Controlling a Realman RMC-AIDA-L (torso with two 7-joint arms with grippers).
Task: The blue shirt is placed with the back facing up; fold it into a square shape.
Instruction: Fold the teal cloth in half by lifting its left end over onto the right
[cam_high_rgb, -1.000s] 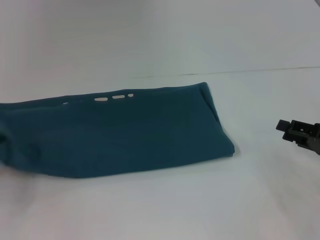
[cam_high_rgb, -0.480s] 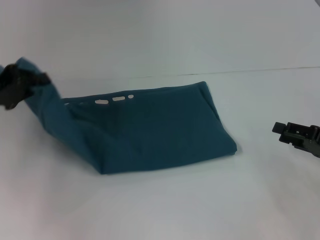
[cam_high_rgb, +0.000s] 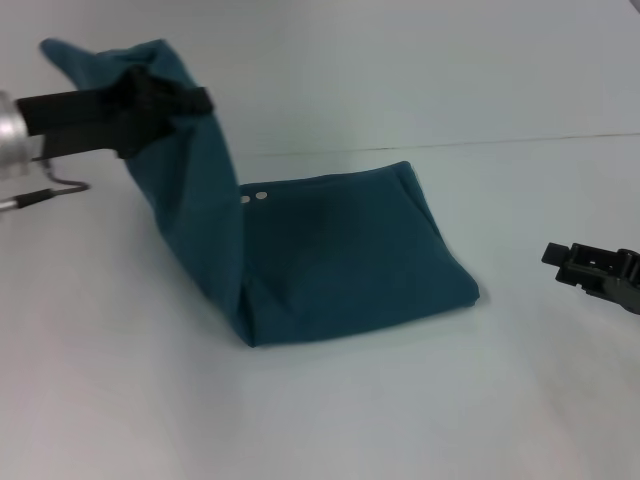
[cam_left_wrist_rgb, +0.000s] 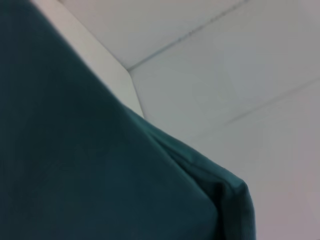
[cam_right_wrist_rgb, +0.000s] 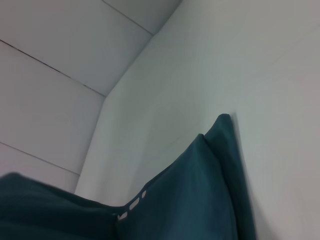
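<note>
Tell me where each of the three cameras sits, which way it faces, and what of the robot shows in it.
Head view: from the robot's head, forward and down at the white table; shows the left gripper lifting one end of the blue shirt, and the right gripper idle off the shirt's other end.
Left wrist view: pressed close to the hanging shirt; no robot parts visible.
Right wrist view: low over the table, facing the shirt's folded end; no robot parts visible.
Shared: all three show the shirt.
</note>
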